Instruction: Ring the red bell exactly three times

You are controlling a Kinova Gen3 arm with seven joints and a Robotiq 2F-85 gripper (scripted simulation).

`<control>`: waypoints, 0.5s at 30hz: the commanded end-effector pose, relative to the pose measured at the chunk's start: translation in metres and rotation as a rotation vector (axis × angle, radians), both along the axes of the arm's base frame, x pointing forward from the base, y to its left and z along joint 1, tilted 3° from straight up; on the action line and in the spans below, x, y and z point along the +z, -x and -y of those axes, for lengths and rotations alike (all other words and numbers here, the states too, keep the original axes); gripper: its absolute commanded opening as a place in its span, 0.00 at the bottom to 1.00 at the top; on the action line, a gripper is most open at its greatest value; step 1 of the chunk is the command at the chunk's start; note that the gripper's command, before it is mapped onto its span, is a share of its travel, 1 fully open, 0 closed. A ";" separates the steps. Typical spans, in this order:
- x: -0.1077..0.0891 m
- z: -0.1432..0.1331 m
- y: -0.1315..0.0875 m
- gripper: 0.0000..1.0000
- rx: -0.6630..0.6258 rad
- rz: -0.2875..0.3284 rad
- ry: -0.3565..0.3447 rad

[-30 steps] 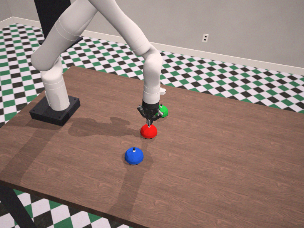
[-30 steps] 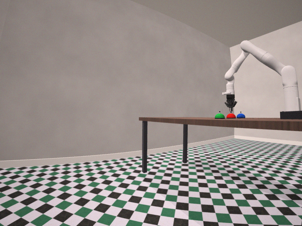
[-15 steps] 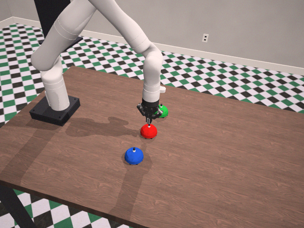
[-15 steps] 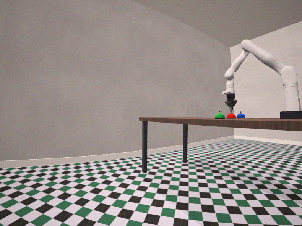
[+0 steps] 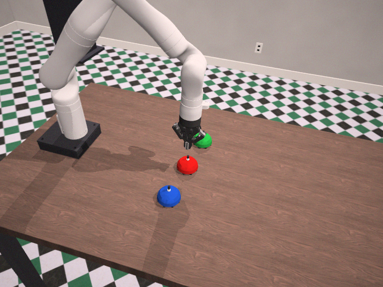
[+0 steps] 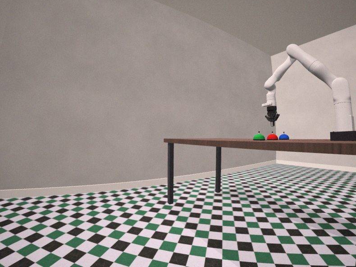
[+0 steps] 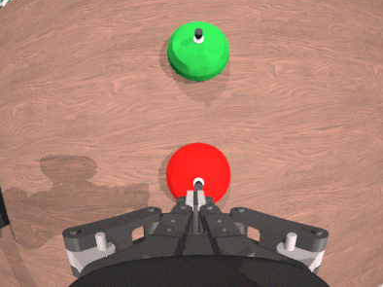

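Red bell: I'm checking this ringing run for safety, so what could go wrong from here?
The shut gripper hangs above the red bell, whose button looks small; a descent slightly off centre could strike the dome and shift the bell. The green bell sits close behind, so drift that way might press its button. The blue bell looks safer, farther off.

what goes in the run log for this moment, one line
phase: between rings | gripper: shut, empty, raised clear above red bell | button: up | green bell, blue bell: untouched

red bell [image 5: 187, 165], green bell [image 5: 204, 141], blue bell [image 5: 168, 196]
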State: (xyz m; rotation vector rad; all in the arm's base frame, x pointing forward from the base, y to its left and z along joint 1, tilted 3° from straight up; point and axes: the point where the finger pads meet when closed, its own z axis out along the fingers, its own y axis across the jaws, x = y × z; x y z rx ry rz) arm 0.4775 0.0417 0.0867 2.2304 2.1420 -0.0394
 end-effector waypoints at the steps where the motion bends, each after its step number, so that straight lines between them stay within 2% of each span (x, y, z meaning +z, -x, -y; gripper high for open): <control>1: 0.012 -0.001 -0.003 0.00 0.001 0.014 -0.003; 15: 0.026 -0.002 -0.003 0.00 0.001 0.014 -0.003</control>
